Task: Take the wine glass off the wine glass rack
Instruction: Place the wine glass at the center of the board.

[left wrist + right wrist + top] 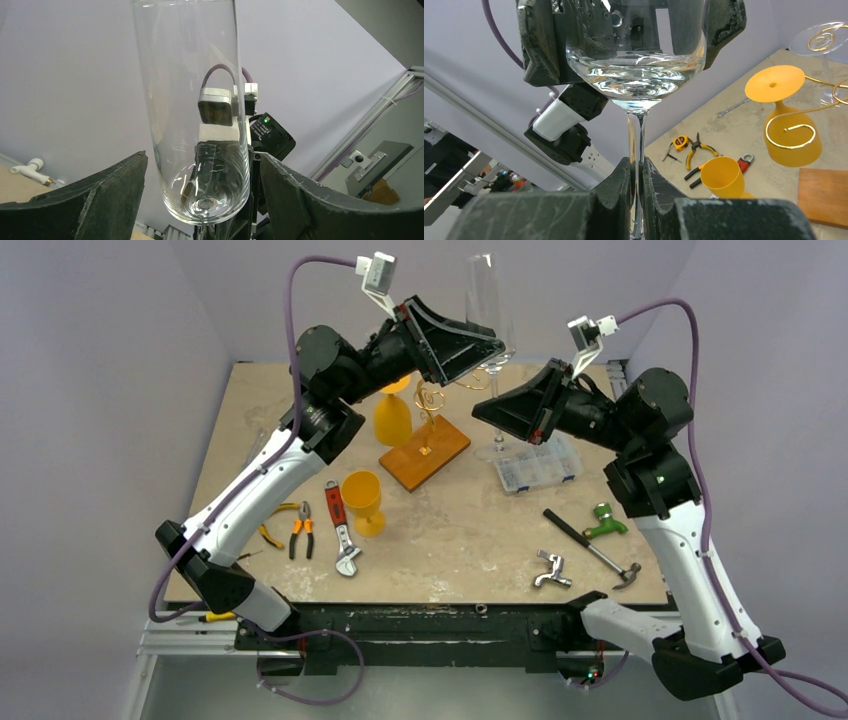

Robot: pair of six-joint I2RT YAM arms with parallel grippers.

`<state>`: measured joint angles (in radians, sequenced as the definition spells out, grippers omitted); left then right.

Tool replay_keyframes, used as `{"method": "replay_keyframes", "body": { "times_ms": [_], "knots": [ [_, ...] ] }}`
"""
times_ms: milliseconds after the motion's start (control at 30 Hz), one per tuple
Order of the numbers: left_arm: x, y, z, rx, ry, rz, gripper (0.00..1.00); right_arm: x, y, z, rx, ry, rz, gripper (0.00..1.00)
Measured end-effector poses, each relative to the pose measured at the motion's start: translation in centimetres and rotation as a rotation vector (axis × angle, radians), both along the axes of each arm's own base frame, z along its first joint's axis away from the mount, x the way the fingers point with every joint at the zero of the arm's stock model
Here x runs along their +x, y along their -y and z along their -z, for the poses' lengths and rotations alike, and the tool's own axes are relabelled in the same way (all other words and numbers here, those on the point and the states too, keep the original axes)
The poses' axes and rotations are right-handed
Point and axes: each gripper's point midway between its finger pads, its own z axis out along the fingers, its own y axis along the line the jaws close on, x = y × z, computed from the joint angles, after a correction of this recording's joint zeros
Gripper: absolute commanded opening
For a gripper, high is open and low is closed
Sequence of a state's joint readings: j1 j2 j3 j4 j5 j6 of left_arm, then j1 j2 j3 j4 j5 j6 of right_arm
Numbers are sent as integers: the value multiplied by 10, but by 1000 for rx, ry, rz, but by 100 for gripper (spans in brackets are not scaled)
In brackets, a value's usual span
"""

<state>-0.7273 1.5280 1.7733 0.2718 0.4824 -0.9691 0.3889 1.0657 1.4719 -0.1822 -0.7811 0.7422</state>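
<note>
Stem first: the right claw [636, 172] is clamped tight on the thin stem of the clear wine glass [639, 60]. The glass stands upright, bowl high, just to the right of the wine glass rack [432, 408] and free of its golden curls. Its foot hangs well above the counter [450, 540]. Up top, the left claw [204, 157] has its fingers apart, one either side of the bowl, with a sliver of daylight on the right. It is flanking, not gripping.

Now the danger! Squeeze that thin bowl too hard and it cracks. Let the two arms pull in different directions and the stem snaps between them. If the right claw lets go before the left has a real hold, the slick glass slides down among the tools, hammer [592, 540] included. And a swing leftward clips the rack, where an orange goblet [393, 418] hangs upside down.
</note>
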Motion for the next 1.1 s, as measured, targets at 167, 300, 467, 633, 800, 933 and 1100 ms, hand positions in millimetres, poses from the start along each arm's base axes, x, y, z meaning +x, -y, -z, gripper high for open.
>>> {"method": "replay_keyframes", "body": {
  "times_ms": [167, 300, 467, 633, 800, 933, 1100],
  "knots": [
    [-2, 3, 2, 0, -23, 32, 79, -1, -5, 5, -27, -1, -10, 0],
    [-4, 4, 3, 2, -30, 47, 70, -2, -11, 9, -51, 0, -22, 0],
    [-5, 4, 2, -4, -31, 55, 51, -5, -16, 15, -76, 8, -36, 0],
    [-7, 4, -1, -13, -31, 62, 27, -6, -17, 13, -81, 22, -27, 0],
    [-7, 4, -1, -13, -31, 64, 2, -6, -16, 13, -84, 27, -18, 0],
    [-8, 4, 0, -12, -32, 65, 0, -6, -15, 13, -84, 27, -6, 22],
    [-8, 6, 4, -1, -39, 67, 0, -7, -8, 6, -72, 48, 37, 52]
  ]
}}
